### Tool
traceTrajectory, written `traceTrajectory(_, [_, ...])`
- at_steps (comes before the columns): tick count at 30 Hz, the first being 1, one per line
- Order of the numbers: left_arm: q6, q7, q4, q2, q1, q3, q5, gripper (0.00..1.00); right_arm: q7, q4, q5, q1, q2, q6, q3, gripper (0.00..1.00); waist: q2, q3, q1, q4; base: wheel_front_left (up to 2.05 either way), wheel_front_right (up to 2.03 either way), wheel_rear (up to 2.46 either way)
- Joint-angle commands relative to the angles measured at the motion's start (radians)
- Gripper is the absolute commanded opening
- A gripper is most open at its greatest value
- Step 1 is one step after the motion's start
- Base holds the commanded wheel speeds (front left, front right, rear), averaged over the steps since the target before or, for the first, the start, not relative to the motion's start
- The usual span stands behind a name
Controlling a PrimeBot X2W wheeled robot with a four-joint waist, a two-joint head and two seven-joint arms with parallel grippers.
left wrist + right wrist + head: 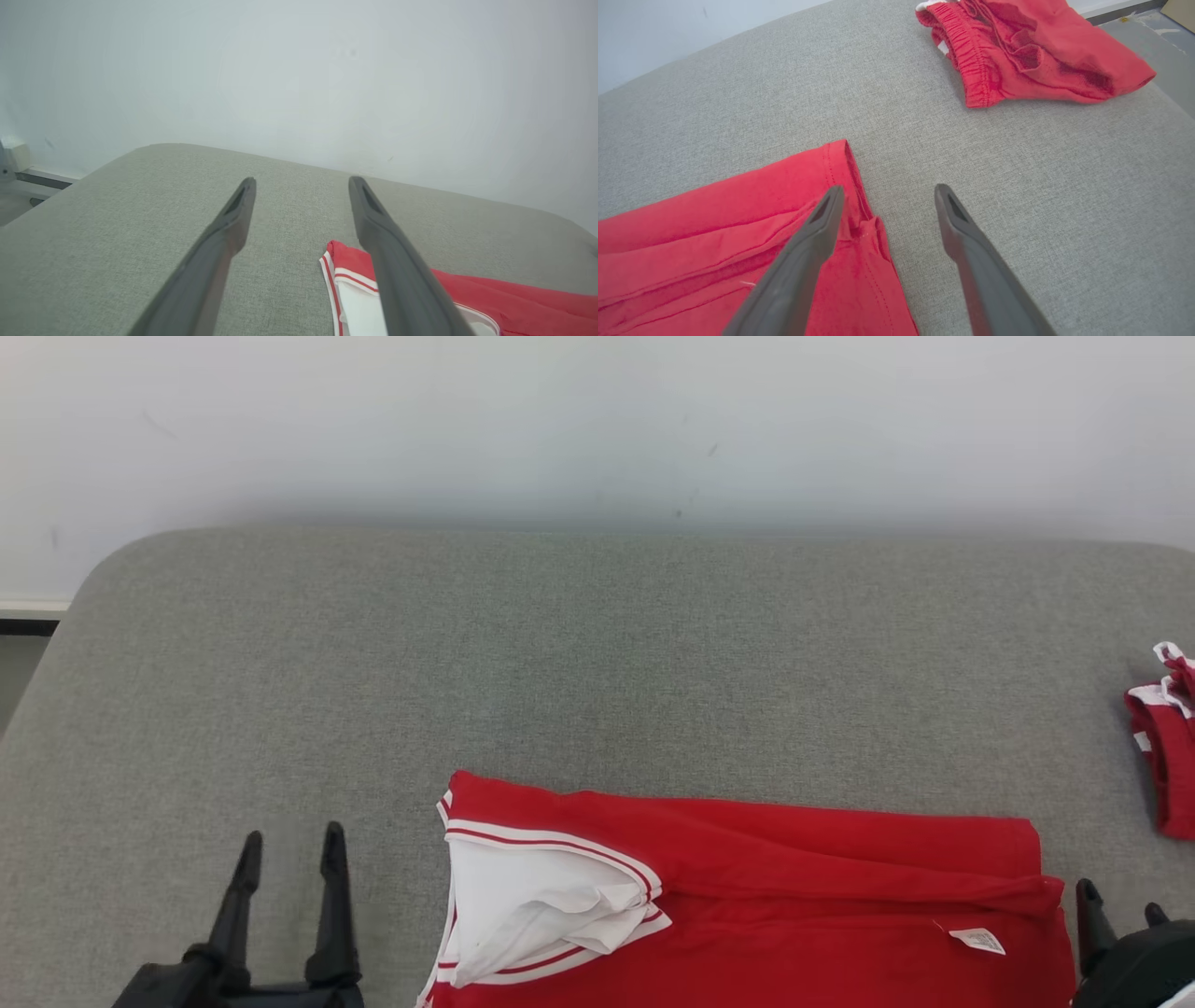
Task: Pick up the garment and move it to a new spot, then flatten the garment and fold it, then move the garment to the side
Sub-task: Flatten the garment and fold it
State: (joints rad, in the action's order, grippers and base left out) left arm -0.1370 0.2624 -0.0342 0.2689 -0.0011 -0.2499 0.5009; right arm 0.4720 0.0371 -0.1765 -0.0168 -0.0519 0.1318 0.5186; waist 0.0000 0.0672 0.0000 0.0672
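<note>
A red garment [794, 887] with white, red-striped trim lies folded flat on the grey padded table [560, 653], at its near edge. A small white label [977, 940] shows near its right end. My left gripper [289, 849] is open, just left of the garment's white collar end [355, 298], holding nothing. My right gripper [1116, 901] is open at the garment's right edge [850, 186]; one finger hangs over the red cloth, the other over bare table, and nothing is gripped.
A second red garment [1017, 51] with an elastic waistband lies bunched at the table's far right edge [1162, 747]. A pale wall [597, 420] runs behind the table. Floor [1153, 32] shows beyond the right corner.
</note>
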Motion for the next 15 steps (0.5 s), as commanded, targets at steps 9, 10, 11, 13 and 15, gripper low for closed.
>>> traceTrajectory(9, [0.077,0.002,0.012,-0.121,0.038,0.176,-0.16,1.0,-0.016,0.064,-0.005,-0.024,0.003,-0.003,-0.044,1.0,0.0,0.008,0.0,-0.01,0.0,0.0,0.0])
traceTrajectory(10, [0.086,0.003,0.019,-0.128,0.037,0.183,-0.172,1.0,-0.014,0.066,-0.003,-0.027,0.003,-0.003,-0.044,1.0,0.0,0.01,0.0,-0.01,0.0,0.0,0.0])
traceTrajectory(11, [0.094,0.002,0.028,-0.135,0.036,0.188,-0.181,1.0,-0.013,0.069,0.0,-0.031,0.003,-0.003,-0.046,1.0,0.0,0.011,0.0,-0.011,0.0,0.0,0.0])
traceTrajectory(13, [0.104,0.003,0.048,-0.143,0.039,0.196,-0.196,1.0,-0.009,0.076,0.004,-0.042,0.003,-0.003,-0.048,1.0,0.0,0.014,0.0,-0.012,0.0,0.0,0.0])
traceTrajectory(15, [0.116,0.003,0.063,-0.154,0.038,0.202,-0.212,1.0,-0.003,0.084,0.008,-0.051,0.003,-0.003,-0.054,1.0,0.0,0.018,0.0,-0.013,0.0,0.0,0.0])
